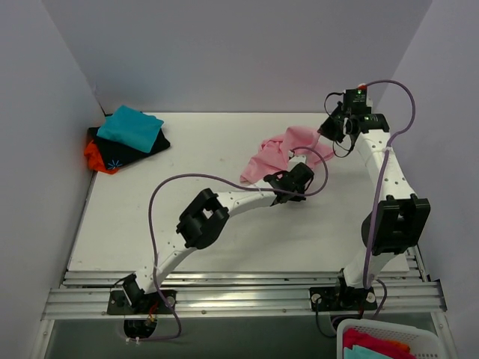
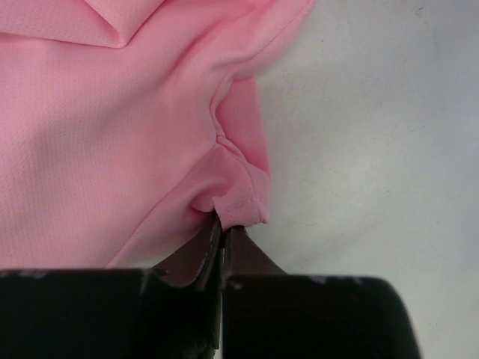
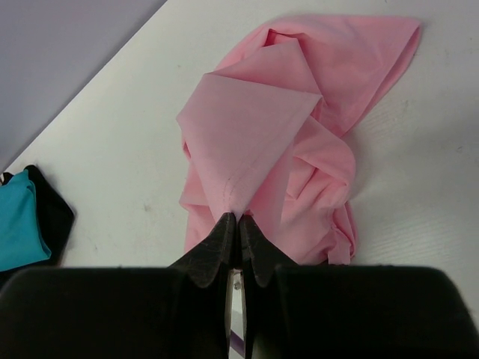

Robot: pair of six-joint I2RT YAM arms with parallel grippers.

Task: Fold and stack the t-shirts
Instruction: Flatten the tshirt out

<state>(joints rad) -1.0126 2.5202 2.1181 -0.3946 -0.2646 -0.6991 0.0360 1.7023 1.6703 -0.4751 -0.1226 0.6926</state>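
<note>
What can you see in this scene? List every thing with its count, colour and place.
pink t-shirt: one, light pink, crumpled on the table, right of centre
teal t-shirt: one, teal, folded, on top of the far-left stack
black t-shirt: one, black with blue starburst, under the teal one
orange-red t-shirt: one, orange-red, showing at that stack's left edge
basket: one, white, near right, holding coloured cloth
table: one, white
arms: two, white, near edge
left fingers: two, black, shut on the pink t-shirt's edge
right fingers: two, black, shut on a pink fold
</note>
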